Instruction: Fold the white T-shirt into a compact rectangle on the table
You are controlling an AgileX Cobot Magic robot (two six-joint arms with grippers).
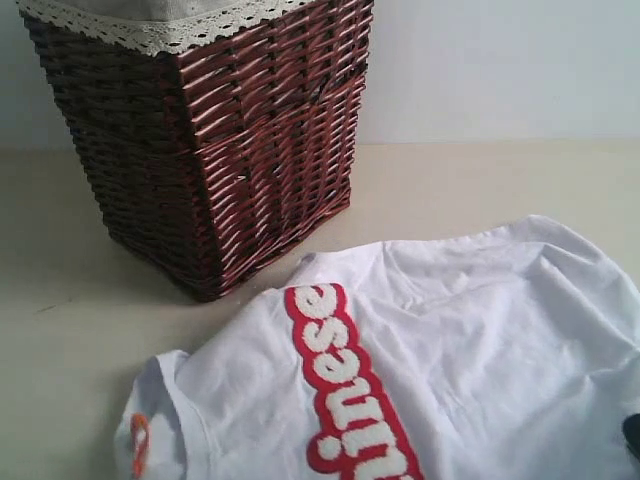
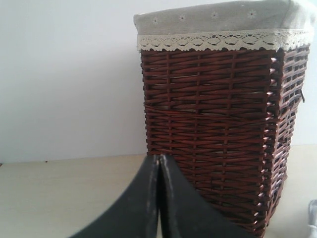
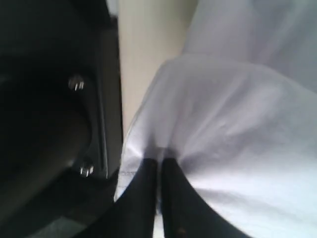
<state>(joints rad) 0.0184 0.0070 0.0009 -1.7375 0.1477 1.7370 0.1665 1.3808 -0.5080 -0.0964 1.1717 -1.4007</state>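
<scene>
The white T-shirt (image 1: 480, 340) lies spread on the counter (image 1: 70, 300), on the near right side. Its red letters (image 1: 345, 390) face up, and the orange tag (image 1: 139, 443) at the neck is on the near left. It is not folded yet, and it has some wrinkles. The brown basket (image 1: 220, 130) stands on the far left, just beside the shirt's edge.

The right pincer (image 3: 161, 163) is closed tight on a bit of white cloth near the shirt's edge. The cloth bunches up where it is pinched. I think it grips there so it can lift that side and lay it over the rest.

The left pincer (image 2: 158, 161) is closed too, with nothing in it. It hangs over bare counter, facing the basket and away from the shirt. It is likely waiting for its turn.
</scene>
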